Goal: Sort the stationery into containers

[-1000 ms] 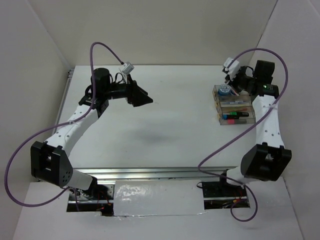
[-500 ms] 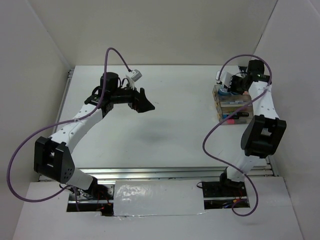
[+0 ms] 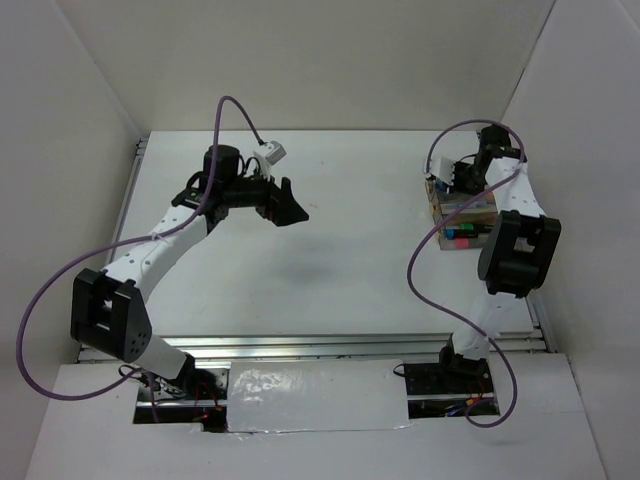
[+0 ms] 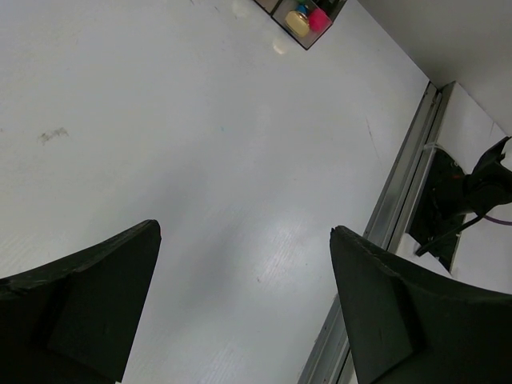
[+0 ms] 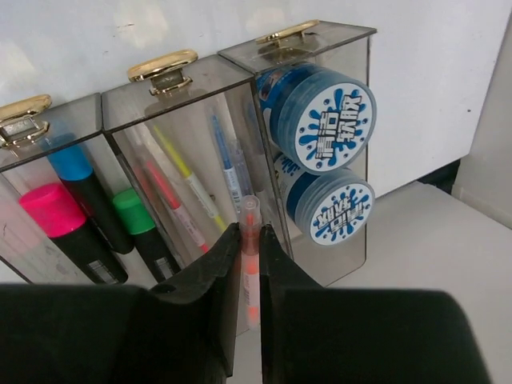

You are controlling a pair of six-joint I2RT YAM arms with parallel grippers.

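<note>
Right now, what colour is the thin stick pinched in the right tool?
Orange: the thin orange plastic stick shows best in the right wrist view.

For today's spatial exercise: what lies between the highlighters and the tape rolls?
The tray's middle compartment, holding thin pens and sticks, as the right wrist view shows.

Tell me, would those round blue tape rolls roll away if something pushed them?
In the open they probably would: the tape rolls are round discs. Here the clear compartment has walls close around them, so they'd likely stay put. They look stiff, probably not squashy.
</note>
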